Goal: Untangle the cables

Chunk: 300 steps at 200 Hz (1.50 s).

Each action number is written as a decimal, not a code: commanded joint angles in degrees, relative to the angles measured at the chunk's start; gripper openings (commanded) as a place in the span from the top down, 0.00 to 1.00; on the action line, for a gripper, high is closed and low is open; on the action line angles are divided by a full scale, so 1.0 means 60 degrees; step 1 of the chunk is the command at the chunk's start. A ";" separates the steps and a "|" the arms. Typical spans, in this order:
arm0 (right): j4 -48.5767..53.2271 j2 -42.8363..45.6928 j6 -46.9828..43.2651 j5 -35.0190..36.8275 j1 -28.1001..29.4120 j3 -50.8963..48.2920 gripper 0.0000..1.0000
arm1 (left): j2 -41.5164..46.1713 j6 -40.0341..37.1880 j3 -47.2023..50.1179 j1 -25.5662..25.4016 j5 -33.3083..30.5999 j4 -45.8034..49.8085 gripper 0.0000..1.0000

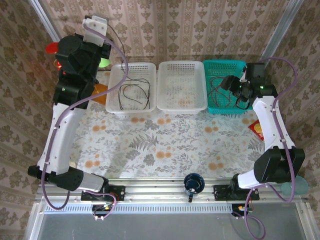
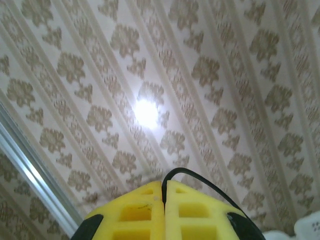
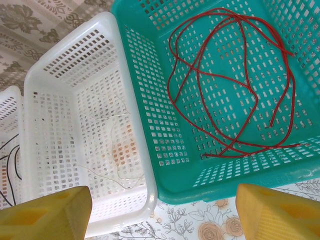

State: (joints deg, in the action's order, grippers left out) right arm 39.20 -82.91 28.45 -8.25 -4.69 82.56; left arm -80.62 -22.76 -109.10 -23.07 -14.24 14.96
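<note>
Damask-patterned wallpaper (image 1: 190,25), floral tablecloth (image 1: 150,145), aluminium corner posts (image 1: 45,20), bright glare (image 2: 146,113) on wall

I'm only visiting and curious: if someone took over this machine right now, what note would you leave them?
Left pincer: shut on one black cable, raised high; it trails down into the left white basket, where other black cables lie.
Right pincer: open, empty, over the teal basket; red cables lie looped inside.
Done: red and black sit in separate baskets.
Left: probably lay the held cable down; the red loops cross one another and may need parting.
</note>
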 commanded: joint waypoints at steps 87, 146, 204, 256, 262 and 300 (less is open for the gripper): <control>0.0249 0.0460 -0.0086 -0.0441 0.0049 -0.0107 0.23 | -0.2132 0.1492 0.3811 0.0608 0.1366 -0.0057 1.00; 0.0370 0.0876 -0.0229 -0.0411 0.0060 -0.0206 0.23 | -0.4578 0.1933 0.2948 0.0832 0.1689 0.1398 1.00; 0.0423 0.1140 -0.0249 -0.0530 0.0064 -0.0582 0.22 | -0.6470 0.2414 0.2095 0.0935 0.2193 0.2015 1.00; 0.0472 0.1370 -0.0272 -0.0522 0.0069 -0.0924 0.22 | -0.6635 0.3075 0.2081 0.0959 0.2413 0.1805 1.00; 0.0429 0.1417 -0.0254 -0.0527 0.0066 -0.0992 0.22 | -0.6558 0.3076 0.2101 0.0970 0.2378 0.1756 1.00; 0.0548 0.1537 -0.0285 -0.0500 0.0064 -0.1047 0.22 | -0.5993 0.3110 0.1665 0.1002 0.2177 0.2109 0.15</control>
State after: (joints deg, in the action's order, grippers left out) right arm 41.17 -75.44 27.57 -9.98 -4.60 76.75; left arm -121.01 -5.91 -95.61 -17.89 -0.43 25.96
